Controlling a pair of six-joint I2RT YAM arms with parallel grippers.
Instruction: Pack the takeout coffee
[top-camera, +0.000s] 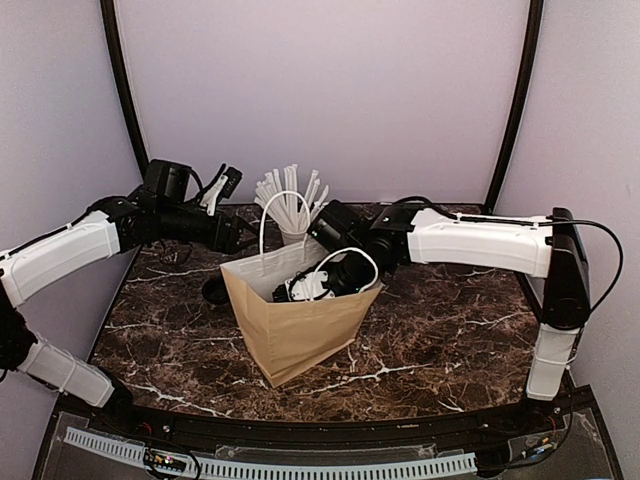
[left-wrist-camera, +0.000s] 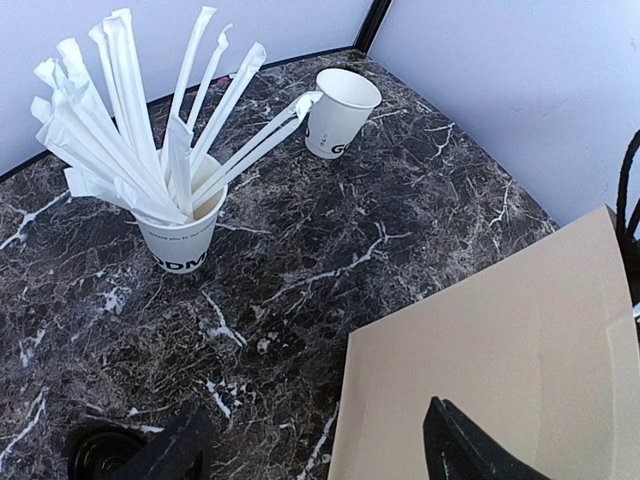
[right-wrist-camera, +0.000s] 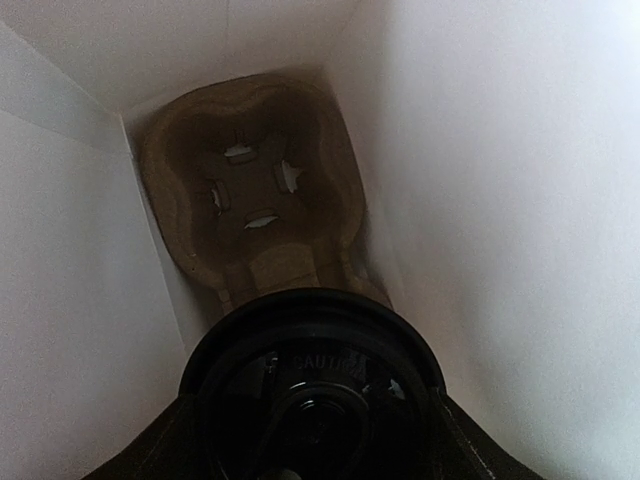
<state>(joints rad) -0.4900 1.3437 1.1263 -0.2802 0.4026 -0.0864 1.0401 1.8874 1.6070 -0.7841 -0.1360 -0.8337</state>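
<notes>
My right end effector (right-wrist-camera: 315, 440) holds the takeout coffee (right-wrist-camera: 312, 365); the cup carrier (right-wrist-camera: 250, 190) lies at 12 o'clock; dropped off-centre, it may tip; left end effector (left-wrist-camera: 320, 450) wide.

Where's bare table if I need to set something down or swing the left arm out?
Bare tabletop: in front of the paper bag to the near edge, and right of the bag to the table's right edge. Crowded: behind the bag, around the straw cup and plain cup; a loose black lid lies by the bag's left side.

Seemingly lab booth: plain walls (top-camera: 320, 90)
</notes>
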